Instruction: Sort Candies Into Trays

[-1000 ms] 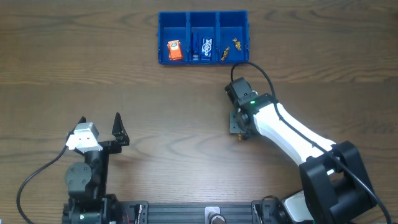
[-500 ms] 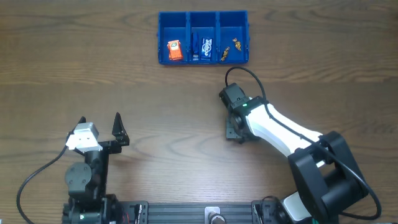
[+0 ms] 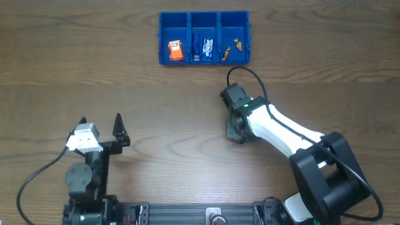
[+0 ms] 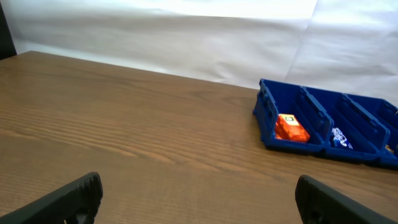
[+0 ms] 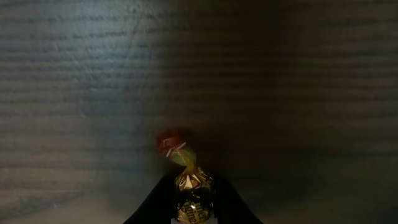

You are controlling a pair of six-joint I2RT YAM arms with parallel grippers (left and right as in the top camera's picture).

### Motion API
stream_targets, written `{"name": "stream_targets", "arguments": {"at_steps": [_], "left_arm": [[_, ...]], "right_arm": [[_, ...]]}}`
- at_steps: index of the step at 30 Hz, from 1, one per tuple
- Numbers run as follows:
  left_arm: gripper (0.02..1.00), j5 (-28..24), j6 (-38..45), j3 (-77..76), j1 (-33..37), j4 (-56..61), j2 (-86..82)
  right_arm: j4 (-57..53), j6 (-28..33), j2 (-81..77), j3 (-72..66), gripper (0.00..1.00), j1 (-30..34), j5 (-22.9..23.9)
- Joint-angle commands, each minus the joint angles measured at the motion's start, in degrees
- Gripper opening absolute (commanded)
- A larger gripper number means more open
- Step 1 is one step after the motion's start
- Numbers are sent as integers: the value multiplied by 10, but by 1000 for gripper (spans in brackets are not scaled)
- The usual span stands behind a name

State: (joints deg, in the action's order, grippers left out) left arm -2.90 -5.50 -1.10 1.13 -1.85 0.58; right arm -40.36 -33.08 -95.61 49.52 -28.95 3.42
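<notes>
A blue tray (image 3: 204, 15) with three compartments lies at the far middle of the table. Its left one holds an orange candy (image 3: 175, 50), the middle one blue candies (image 3: 204, 47), the right one gold-wrapped candies (image 3: 232, 49). My right gripper (image 3: 237, 131) points down at the table in front of the tray. In the right wrist view my right gripper (image 5: 191, 208) is shut on a gold-wrapped candy (image 5: 188, 186) with a red twisted end. My left gripper (image 3: 100, 127) stands open at the near left, with the tray (image 4: 303, 101) and the orange candy (image 4: 291, 127) in its wrist view.
The wooden table (image 3: 94, 75) lies bare around the tray. A black cable (image 3: 253, 76) loops from the right arm's wrist. A white backdrop (image 4: 186, 37) stands behind the table's far edge.
The right arm shifted slightly down and away from the tray a second ago, then stayed put. The left arm has not moved.
</notes>
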Motion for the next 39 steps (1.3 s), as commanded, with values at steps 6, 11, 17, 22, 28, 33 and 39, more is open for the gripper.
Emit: {"name": "stream_targets", "arguments": {"at_steps": [6, 11, 17, 22, 28, 33, 39], "left_arm": [[996, 5, 8, 8, 3, -25, -4], [998, 5, 8, 8, 3, -25, -4], [998, 5, 8, 8, 3, -25, -4], [996, 5, 8, 8, 3, -25, -4], [998, 5, 8, 8, 3, -25, -4], [998, 5, 8, 8, 3, -25, -4], [996, 5, 8, 8, 3, -25, -4]], "right_arm": [[-73, 68, 28, 198, 183, 40, 52], [-97, 124, -76, 461, 159, 90, 94], [-103, 152, -236, 664, 209, 120, 94], [-84, 152, -297, 698, 209, 122, 91], [-75, 152, -322, 698, 244, 121, 85], [-75, 151, -323, 698, 421, 120, 85], [-73, 163, -316, 698, 730, 120, 83]]}}
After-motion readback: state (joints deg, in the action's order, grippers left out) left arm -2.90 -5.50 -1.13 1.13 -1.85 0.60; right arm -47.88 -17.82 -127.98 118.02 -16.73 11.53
